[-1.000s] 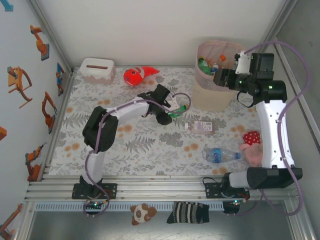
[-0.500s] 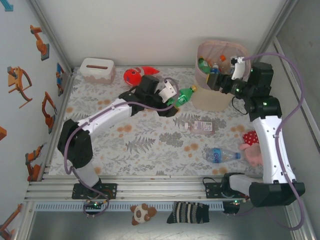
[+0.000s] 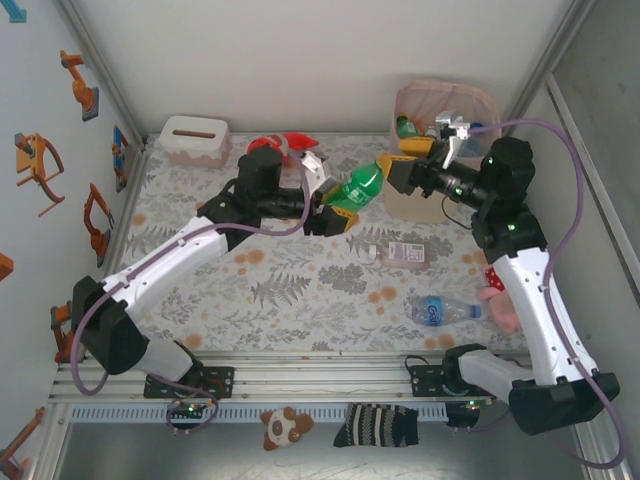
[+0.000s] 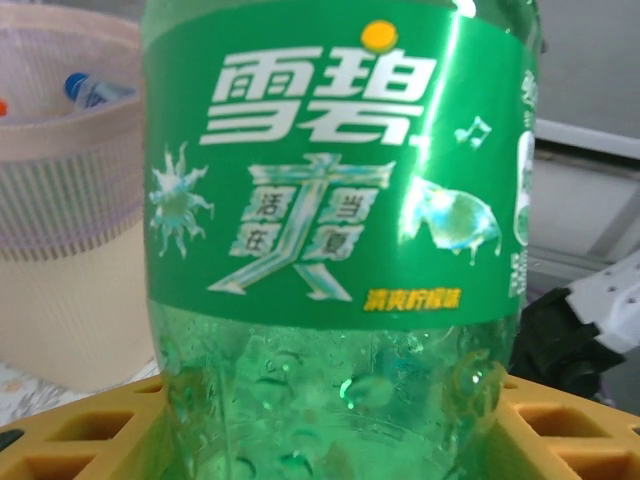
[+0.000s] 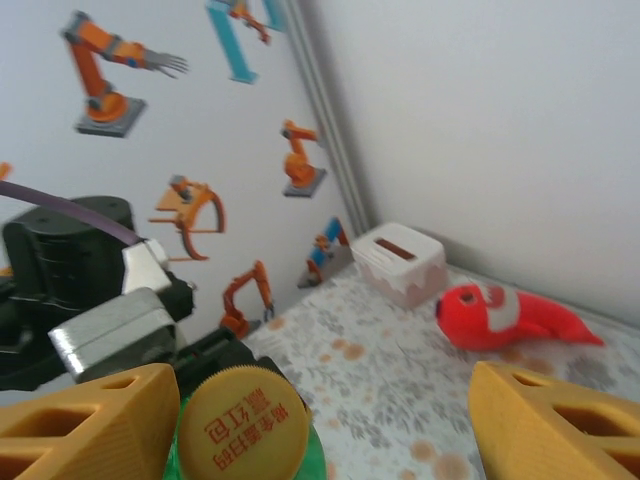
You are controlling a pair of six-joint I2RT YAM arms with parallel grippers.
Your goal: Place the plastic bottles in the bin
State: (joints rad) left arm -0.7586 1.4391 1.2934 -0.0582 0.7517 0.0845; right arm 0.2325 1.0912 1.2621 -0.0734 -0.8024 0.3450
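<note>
- My left gripper (image 3: 338, 208) is closed on the green bottle (image 3: 360, 187), near its bottom end.
- Its yellow fingers (image 4: 70, 440) sit on both sides of the bottle.
- The green bottle is up in the air above the table (image 3: 290, 290). It tilts, with its top end pointing at the bin (image 3: 425, 205).
- My right gripper (image 3: 393, 172) is right at that top end, and its fingers are wide apart.
- The cap (image 5: 240, 420) sits between them, just beside one finger (image 5: 90, 425). The other finger is well away from it.
- The bin stands at the back right of the table. Some bottles (image 3: 405, 127) are inside it.
- A clear bottle (image 3: 405, 253) with a white label lies on the table, in front of the bin.
- A bottle with a blue label (image 3: 440, 310) lies closer to my bases.
- A red fish (image 5: 510, 315) and a white box (image 5: 400, 262) are at the back of the table, near each other.
</note>
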